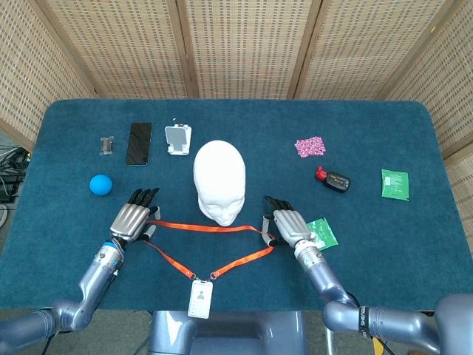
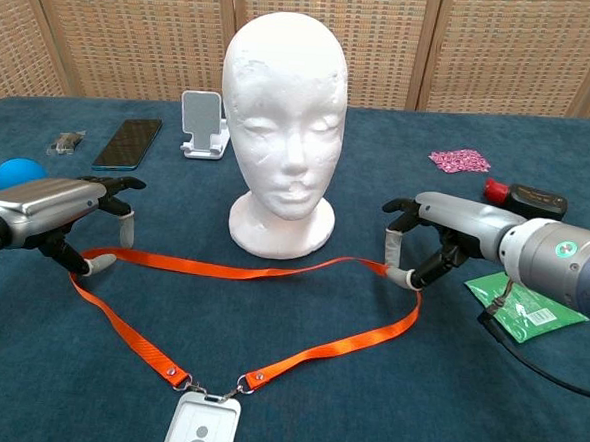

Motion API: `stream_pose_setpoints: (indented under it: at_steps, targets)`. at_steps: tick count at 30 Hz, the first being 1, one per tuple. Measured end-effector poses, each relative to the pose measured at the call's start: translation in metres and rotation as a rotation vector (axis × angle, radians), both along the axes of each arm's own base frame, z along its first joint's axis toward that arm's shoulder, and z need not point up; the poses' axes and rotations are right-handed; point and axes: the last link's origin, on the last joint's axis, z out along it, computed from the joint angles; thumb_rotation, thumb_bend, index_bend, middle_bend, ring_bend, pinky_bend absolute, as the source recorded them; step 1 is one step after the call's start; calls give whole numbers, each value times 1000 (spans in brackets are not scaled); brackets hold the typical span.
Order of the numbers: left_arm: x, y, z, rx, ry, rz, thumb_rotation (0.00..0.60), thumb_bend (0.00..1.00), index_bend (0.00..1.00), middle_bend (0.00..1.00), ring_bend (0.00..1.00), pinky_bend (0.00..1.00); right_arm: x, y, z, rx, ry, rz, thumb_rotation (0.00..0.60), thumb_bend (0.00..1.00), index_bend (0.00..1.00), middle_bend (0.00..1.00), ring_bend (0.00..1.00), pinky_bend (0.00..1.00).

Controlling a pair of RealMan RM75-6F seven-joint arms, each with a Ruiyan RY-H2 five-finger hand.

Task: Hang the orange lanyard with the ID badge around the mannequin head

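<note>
I judged the lanyard (image 2: 262,271) limp and light; my right hand (image 2: 424,239) pinched its right bend, my left hand (image 2: 59,222) was down at its left bend, closing around the strap.

Silver-grey metallic arms, silver-backed left hand (image 2: 37,208), right hand (image 2: 437,233), black fingers (image 2: 112,183), pale tips

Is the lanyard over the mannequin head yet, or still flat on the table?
Still flat: the orange lanyard lies spread in a loop on the table in front of the mannequin head, with the ID badge at the near end.
</note>
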Motion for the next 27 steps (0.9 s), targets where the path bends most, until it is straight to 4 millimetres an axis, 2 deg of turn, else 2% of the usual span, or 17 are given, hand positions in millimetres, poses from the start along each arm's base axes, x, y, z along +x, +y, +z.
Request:
stream_pose_setpoints:
  at_steps: [6, 10, 18, 27]
  targets:
    - [3, 2, -6, -5, 4, 1, 600, 421, 524, 0, 0, 0, -2, 0, 0, 1, 1, -7, 600, 666, 702, 0, 0, 0]
    - [5, 2, -8, -5, -4, 5, 600, 464, 558, 0, 0, 0, -3, 0, 0, 3, 1, -6, 600, 666, 702, 0, 0, 0]
    - [7, 1, -7, 1, -14, 6, 600, 465, 636, 0, 0, 0, -3, 1, -1, 7, 0, -4, 600, 667, 706, 0, 0, 0]
    - [7, -7, -3, 9, -23, -25, 600, 465, 646, 0, 0, 0, -3, 7, 1, 25, 7, 22, 600, 666, 721, 0, 0, 0]
